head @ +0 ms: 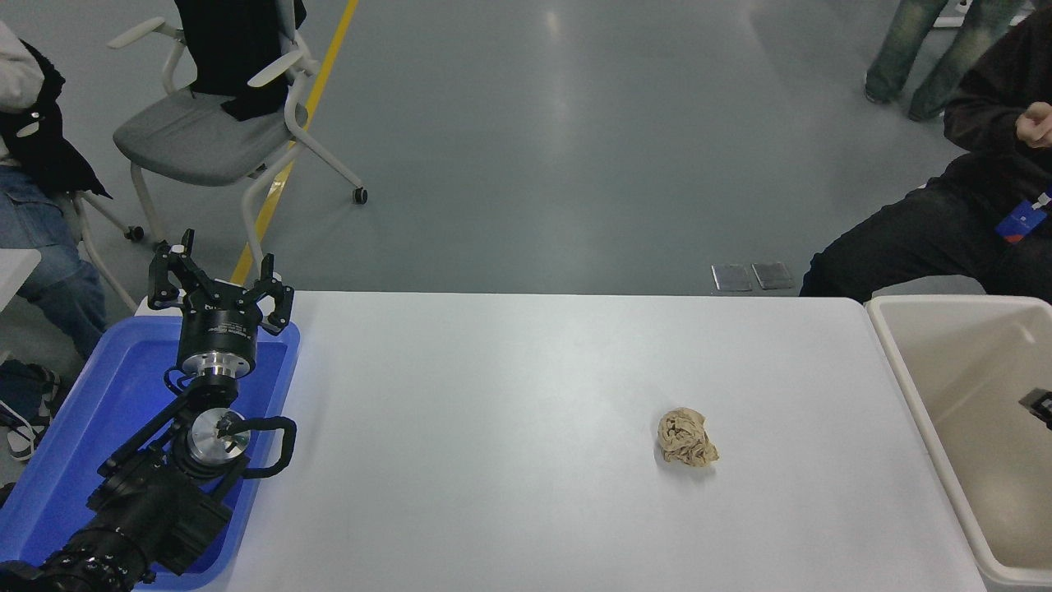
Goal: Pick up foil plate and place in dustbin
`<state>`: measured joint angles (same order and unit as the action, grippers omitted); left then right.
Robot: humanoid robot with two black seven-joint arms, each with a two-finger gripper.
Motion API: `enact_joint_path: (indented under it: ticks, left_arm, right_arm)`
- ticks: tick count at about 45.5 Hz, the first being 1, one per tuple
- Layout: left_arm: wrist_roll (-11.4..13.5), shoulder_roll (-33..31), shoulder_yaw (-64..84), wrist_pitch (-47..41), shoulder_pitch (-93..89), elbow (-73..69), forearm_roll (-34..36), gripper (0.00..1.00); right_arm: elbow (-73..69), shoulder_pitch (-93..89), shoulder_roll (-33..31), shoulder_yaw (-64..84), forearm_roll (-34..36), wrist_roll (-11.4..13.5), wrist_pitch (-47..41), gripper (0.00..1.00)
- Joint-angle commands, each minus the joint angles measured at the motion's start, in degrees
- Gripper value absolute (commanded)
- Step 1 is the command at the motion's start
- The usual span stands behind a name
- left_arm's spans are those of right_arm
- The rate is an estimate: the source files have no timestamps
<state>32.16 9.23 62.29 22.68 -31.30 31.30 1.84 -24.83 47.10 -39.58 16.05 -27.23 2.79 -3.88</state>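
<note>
At your far left, the left gripper sits parked above the blue tray, its jaws spread apart and holding nothing. The tray lies at the left end of the white surface, with the black arm stretched over it from the lower-left corner. Behind it on the floor you see a grey chair and a seated person's leg at the left edge. Move right and you find a crumpled tan paper ball lying alone on the surface, well apart from everything else. Further right, the cream dustbin stands against the surface's right end. You cannot see the foil plate anywhere. At the right edge, over the bin, only a small dark piece of the right gripper shows; whether its jaws are open or closed cannot be told. Beyond the bin sits a person in dark clothes.
</note>
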Motion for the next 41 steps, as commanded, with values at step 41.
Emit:
enact_joint_path:
  ticks: [41]
  left_arm:
    - [0.01,0.0,-0.06,0.0,0.1,-0.01,0.09,0.99]
  right_arm:
    - [-66.58,89.74,21.82,48.38,23.79,-0.33,-41.12,1.0]
